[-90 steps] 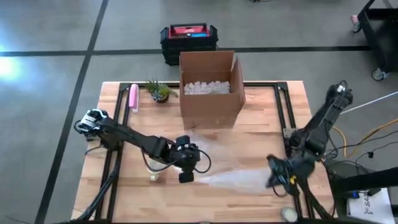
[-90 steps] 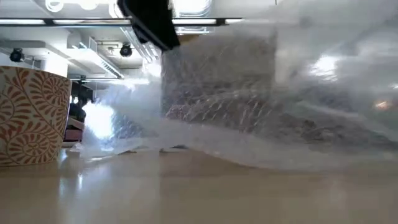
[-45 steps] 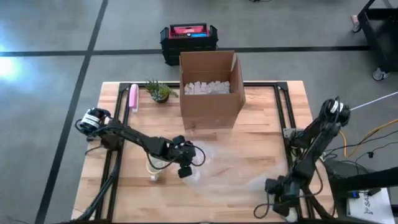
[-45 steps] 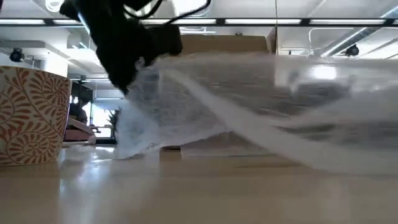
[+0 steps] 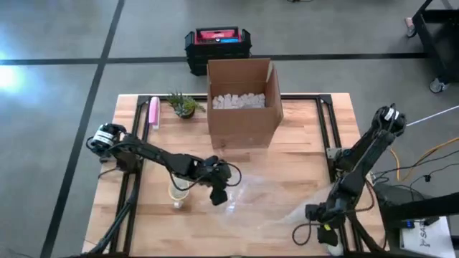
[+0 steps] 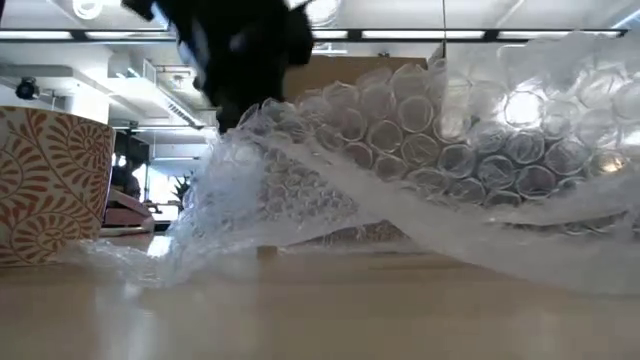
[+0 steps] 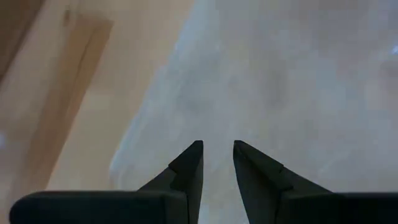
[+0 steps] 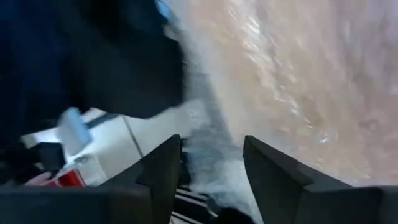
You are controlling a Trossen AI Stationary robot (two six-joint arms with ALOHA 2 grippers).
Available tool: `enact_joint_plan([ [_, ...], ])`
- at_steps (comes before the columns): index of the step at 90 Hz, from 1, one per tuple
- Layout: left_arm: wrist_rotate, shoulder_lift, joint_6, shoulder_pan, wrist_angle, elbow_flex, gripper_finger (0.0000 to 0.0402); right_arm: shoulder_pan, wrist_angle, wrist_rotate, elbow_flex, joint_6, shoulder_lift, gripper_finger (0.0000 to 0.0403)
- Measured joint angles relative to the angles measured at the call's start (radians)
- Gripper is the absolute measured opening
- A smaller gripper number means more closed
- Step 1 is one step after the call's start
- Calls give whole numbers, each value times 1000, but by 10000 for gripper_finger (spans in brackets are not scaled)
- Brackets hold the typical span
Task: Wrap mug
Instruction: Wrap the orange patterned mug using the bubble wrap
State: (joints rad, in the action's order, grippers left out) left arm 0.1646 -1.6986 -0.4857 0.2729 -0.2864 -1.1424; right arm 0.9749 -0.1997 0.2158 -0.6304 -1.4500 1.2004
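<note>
Currently on my table (image 5: 301,154), listed by place.

Mug (image 5: 178,192): white with an orange leaf pattern, upright near the front left, just beside my left arm. In the low view the mug (image 6: 50,185) stands at the far left, bare, with only the thin edge of the wrap reaching toward its foot.

Bubble wrap (image 5: 269,204): a clear sheet spread across the front middle of the table, from my left gripper to my right. In the low view it rises in a crumpled ridge (image 6: 420,160), bubbles plain to see.

Left gripper (image 5: 219,198): low over the left end of the wrap, just right of the mug. My wrist view shows the two fingers (image 7: 186,168) close together with a narrow gap, pointing down at the sheet (image 7: 280,81); whether they pinch it I cannot tell.

Right gripper (image 5: 321,213): at the front right edge of the table, at the wrap's far corner. The fingers (image 8: 165,171) stand apart, with a fold of wrap (image 8: 208,149) lying between them; whether they grip it I cannot tell.

Box (image 5: 242,100): brown cardboard, open, at the back middle, white packing fill inside.

Plant (image 5: 183,105): small, left of the box.

Pink item (image 5: 153,111): slim, left of the plant.
</note>
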Motion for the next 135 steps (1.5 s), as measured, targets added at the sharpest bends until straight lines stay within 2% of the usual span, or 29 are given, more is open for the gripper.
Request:
enact_joint_plan([
  [9, -10, -38, 21, -1, 107, -6, 75, -1, 0, -130, 0, 58, -49, 167],
  [20, -74, -133, 39, -22, 188, -2, 75, -6, -4, -310, 0, 187, -70, 162],
  [27, -156, -195, 36, -44, 147, -36, 75, -17, -21, -437, 0, 277, -61, 157],
  [33, -189, -232, 23, -63, 69, -91, 75, -38, -52, -489, 0, 345, -44, 151],
  [48, -160, -298, 29, -90, -241, -204, 75, -117, -226, -490, 0, 395, -11, 134],
  [59, -151, -298, -44, -101, -470, -236, 75, -176, -364, -472, 0, 396, -7, 117],
  [73, -197, -270, -139, -94, -600, -229, 74, -225, -449, -470, 0, 445, -8, 97],
  [81, -195, -249, -149, -83, -572, -230, 73, -243, -426, -470, 0, 475, -8, 86],
  [98, -71, -191, -129, -80, -449, -254, 59, -246, -309, -462, -1, 590, 14, 61],
  [112, -78, -184, -102, -76, -375, -241, 46, -247, -389, -364, 11, 644, 89, 39],
  [135, -127, -190, -99, -75, -391, -147, 22, -308, -634, -382, 14, 705, 183, 9],
])
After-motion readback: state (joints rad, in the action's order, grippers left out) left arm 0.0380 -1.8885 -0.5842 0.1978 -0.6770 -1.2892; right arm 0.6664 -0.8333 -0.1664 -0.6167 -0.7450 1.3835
